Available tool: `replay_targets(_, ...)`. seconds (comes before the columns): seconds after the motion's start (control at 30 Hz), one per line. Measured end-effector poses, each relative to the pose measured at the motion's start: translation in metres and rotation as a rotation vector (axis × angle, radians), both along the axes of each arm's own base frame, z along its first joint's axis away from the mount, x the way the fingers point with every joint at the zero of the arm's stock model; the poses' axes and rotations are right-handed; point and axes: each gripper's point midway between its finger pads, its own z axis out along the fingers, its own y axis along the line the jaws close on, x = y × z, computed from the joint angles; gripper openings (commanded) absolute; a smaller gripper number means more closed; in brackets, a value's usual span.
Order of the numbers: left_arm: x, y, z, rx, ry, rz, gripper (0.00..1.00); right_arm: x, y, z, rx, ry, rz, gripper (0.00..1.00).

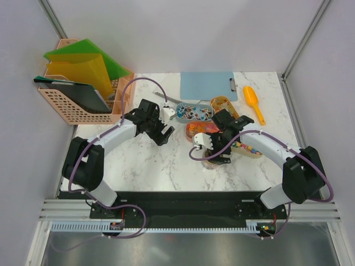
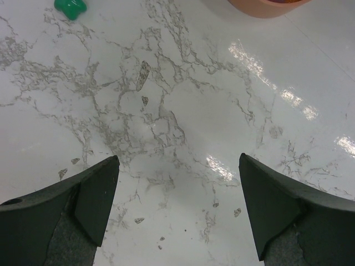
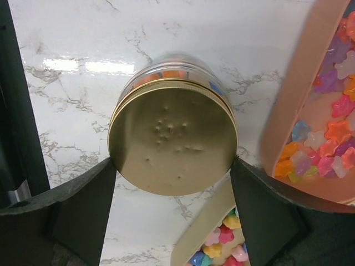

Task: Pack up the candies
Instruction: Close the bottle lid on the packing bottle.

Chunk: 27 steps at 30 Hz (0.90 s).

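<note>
Gold metal fills the middle of the right wrist view. It is the gold lid (image 3: 173,138) of a clear jar (image 3: 166,69). The right pincer (image 3: 173,163) stands wide around it, its fingers (image 3: 89,205) against the rim on both sides, so we judge that it grips the lid. Some coloured pieces show through the jar wall. The left pincer (image 2: 177,166) is wide and empty above the marble table (image 2: 183,83). One green piece (image 2: 70,6), probably a stray candy, lies at the upper left of that frame.

Most candies (image 1: 194,112) lie in four shallow trays (image 1: 194,103) at the centre of the top view. Ones on white sticks are in the blue tray, orange-red ones are below it, and pastel stars are at the lower right, just beside the jar. We think they are light, hard and smooth, so they will roll and scatter. One piece is too small for such broad fingers. It seems better to move them with the orange scoop (image 1: 253,103), taken at its handle, or to tip a tray by its rim.
</note>
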Motion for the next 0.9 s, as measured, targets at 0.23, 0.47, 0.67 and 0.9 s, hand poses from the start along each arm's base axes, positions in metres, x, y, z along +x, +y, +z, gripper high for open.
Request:
replay_targets(0.23, 0.000, 0.000, 0.000, 0.000, 0.000, 0.000, 0.95, -0.003, 0.000, 0.000, -0.002, 0.009, 0.006, 0.85)
replay_targets(0.47, 0.000, 0.000, 0.000, 0.000, 0.000, 0.000, 0.95, -0.003, 0.007, -0.002, 0.001, 0.007, 0.019, 0.86)
replay_targets(0.67, 0.000, 0.000, 0.000, 0.001, 0.000, 0.001, 0.95, -0.007, 0.010, -0.007, -0.008, 0.021, 0.032, 0.98)
replay_targets(0.9, 0.000, 0.000, 0.000, 0.000, 0.000, 0.001, 0.95, -0.008, 0.011, -0.006, -0.007, 0.023, 0.024, 0.98)
